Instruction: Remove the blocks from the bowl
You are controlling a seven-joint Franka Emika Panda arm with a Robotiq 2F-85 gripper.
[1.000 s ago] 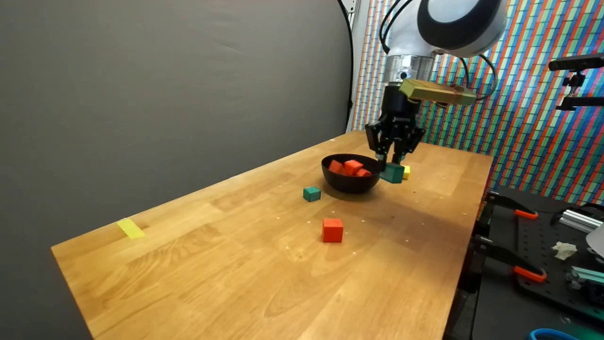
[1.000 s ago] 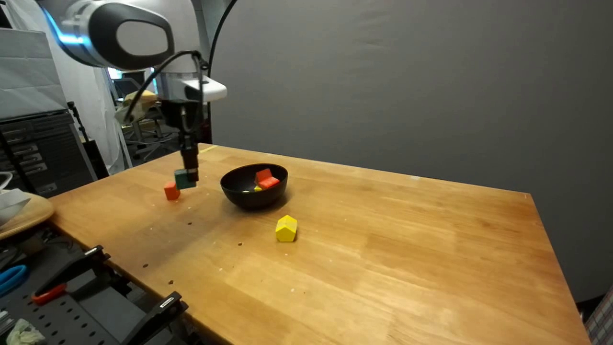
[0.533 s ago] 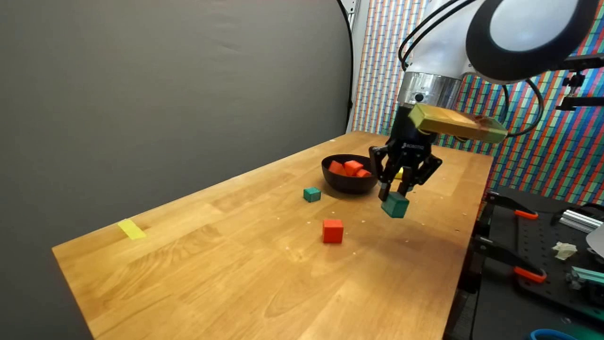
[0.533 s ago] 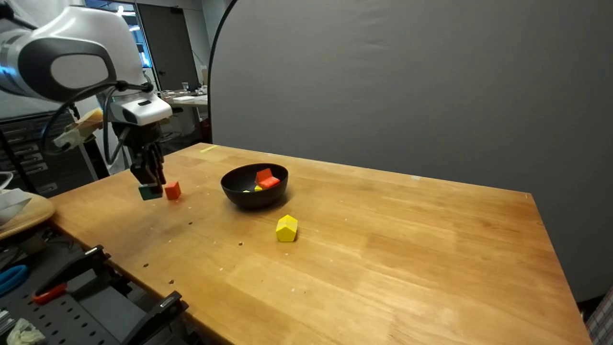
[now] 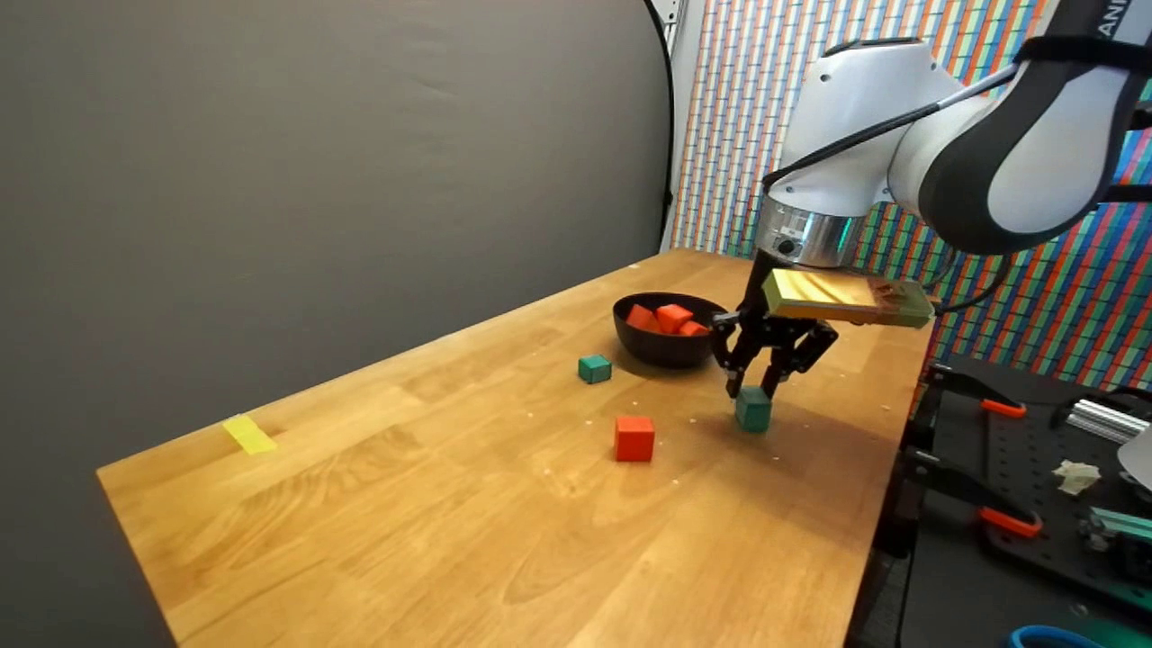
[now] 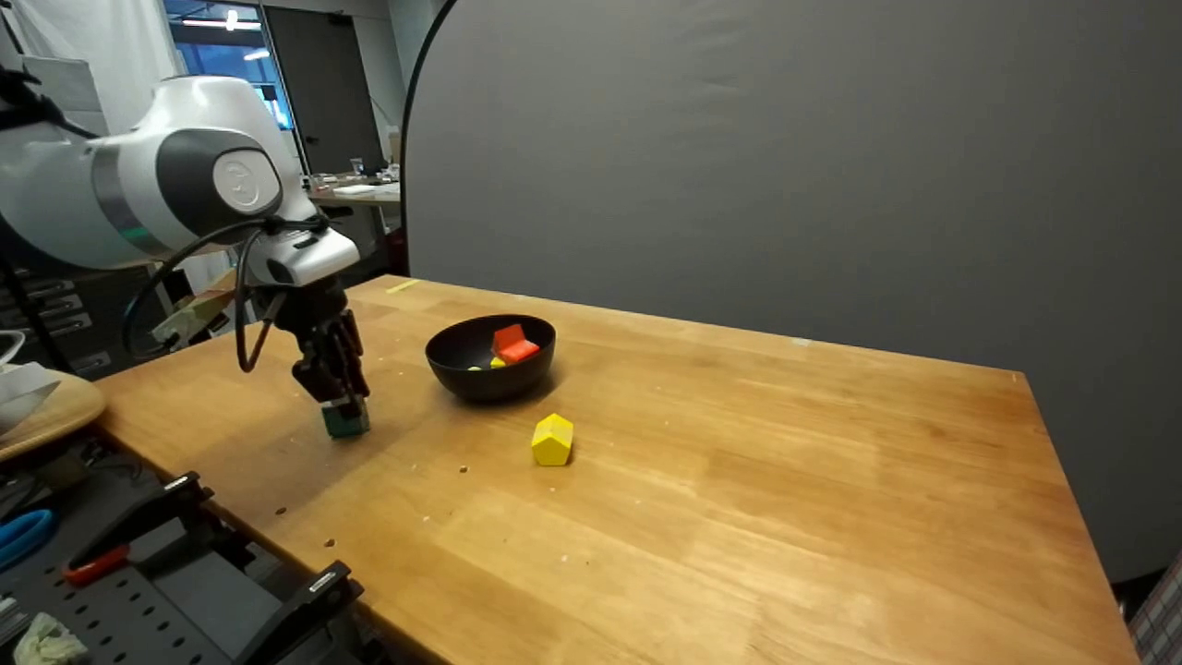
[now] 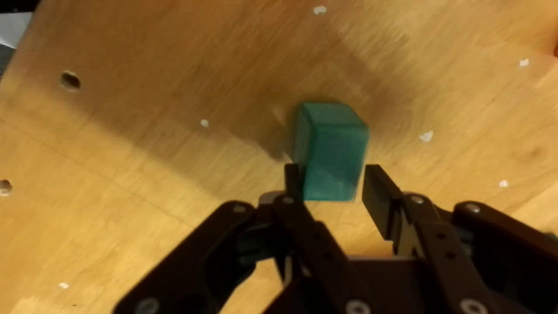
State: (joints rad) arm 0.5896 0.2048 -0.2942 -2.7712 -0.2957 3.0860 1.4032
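In the wrist view a green block [image 7: 335,161] stands on the table between the fingers of my gripper [image 7: 332,171]. Those jaws are apart, with a visible gap between the right finger and the block; the left finger is close against or touching it. The black bowl [image 5: 661,351] is behind the gripper in an exterior view and holds red blocks [image 5: 673,319]. A bit of yellow block [image 6: 497,363] also shows inside it. Outside the bowl lie a red block [image 5: 634,439], a smaller-looking green block [image 5: 594,369] and a yellow block [image 6: 552,441].
A yellow tape strip [image 5: 249,435] is stuck near the table's far corner. Black clamps [image 6: 305,605] grip the table edge beside a dark perforated board [image 6: 138,619]. A round wooden board [image 6: 55,416] sits at the table's side.
The gripper has carried the green block away from beside the bowl and lowered it to the table. Its fingers have just parted a little around the block.
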